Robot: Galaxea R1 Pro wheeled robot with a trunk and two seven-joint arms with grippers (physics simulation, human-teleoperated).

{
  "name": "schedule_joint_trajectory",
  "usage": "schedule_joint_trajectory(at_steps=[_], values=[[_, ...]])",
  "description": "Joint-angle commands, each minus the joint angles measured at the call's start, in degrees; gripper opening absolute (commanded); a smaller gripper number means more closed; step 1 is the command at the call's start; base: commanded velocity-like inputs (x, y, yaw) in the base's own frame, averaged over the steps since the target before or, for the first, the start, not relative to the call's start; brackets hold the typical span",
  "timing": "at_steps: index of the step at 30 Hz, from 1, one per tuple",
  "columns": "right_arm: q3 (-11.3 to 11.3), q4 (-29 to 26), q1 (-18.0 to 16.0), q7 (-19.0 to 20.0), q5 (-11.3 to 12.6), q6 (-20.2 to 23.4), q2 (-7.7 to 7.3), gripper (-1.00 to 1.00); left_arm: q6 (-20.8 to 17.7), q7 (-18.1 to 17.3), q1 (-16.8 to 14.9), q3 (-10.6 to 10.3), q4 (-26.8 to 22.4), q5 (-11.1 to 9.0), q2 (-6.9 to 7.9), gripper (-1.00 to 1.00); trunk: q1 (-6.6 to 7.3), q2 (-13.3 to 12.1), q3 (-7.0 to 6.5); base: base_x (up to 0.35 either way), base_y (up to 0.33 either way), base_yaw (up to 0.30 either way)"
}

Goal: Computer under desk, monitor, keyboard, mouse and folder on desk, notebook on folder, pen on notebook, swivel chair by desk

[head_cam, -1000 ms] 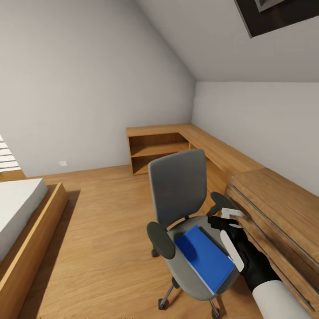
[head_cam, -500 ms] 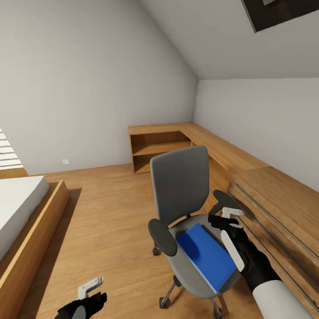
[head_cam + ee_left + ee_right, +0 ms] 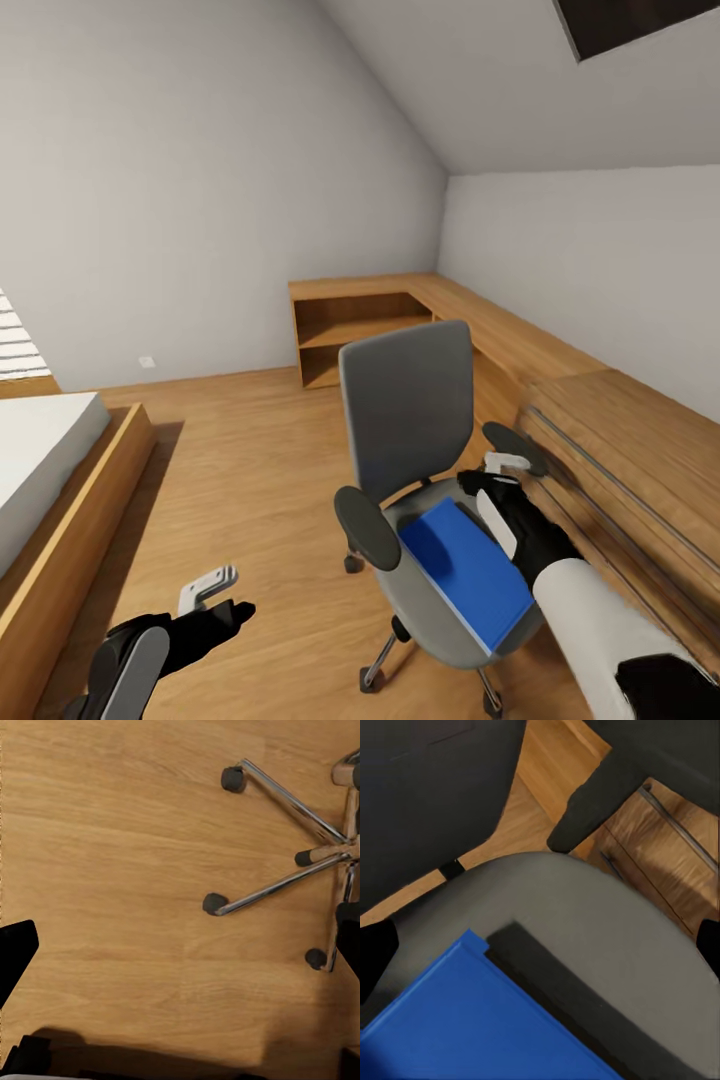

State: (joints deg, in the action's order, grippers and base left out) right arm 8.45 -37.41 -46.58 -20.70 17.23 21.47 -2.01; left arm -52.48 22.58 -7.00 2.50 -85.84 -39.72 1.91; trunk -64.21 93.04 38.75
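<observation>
Castors (image 3: 215,903) under left gripper (image 3: 222,592).

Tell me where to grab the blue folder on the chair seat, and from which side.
Grip the folder by its far edge nearest the chair back, where the right gripper hovers. It lies flat on the chair seat, so a top pinch probably fails; come from above and slide one finger under that edge. The armrests block the sides.

The swivel chair (image 3: 405,420) has grey upholstery, black armrests and a chrome base. On its seat lies a bright blue folder (image 3: 465,572). The floor (image 3: 240,480) is warm light wood with visible grain; at twelve o'clock, matching wood shelf units (image 3: 350,330) meet plain pale grey walls (image 3: 200,200).
</observation>
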Motion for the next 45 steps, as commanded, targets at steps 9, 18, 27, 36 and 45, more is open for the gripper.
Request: schedule_joint_trajectory(at_steps=[9, 18, 27, 36, 45], values=[[0.28, 16.59, -9.11, 4.46, -2.32, -8.5, 1.3, 1.0, -0.09, 0.53, -0.03, -0.03, 0.04, -0.52, -0.09, 1.0, -1.98, 3.66, 1.68, 0.0, 0.0, 0.0], [0.26, 18.32, -9.32, 9.53, -2.45, -9.0, 1.17, 1.0, -0.09, 0.46, -0.01, -0.12, 0.06, -0.62, -0.15, 1.0, -3.96, 7.27, 3.3, 0.0, 0.0, 0.0], [0.25, 18.4, -9.21, 11.84, -2.54, -9.08, 0.84, 1.0, -0.11, 0.44, 0.02, -0.13, 0.06, -0.65, -0.15, 1.0, -5.05, 9.27, 4.2, 0.0, 0.0, 0.129], [0.27, 18.36, -9.15, 16.49, -2.67, -9.16, -1.59, 1.0, -0.08, 0.44, 0.03, -0.13, 0.06, -0.67, -0.15, 1.0, -7.03, 12.88, 5.81, 0.0, 0.0, 0.04], [0.26, 18.4, -9.15, 16.74, -2.73, -9.17, -2.52, 1.0, -0.08, 0.44, 0.02, -0.13, 0.06, -0.5, -0.15, 1.0, -9.01, 16.49, 7.43, 0.0, 0.0, 0.001]])
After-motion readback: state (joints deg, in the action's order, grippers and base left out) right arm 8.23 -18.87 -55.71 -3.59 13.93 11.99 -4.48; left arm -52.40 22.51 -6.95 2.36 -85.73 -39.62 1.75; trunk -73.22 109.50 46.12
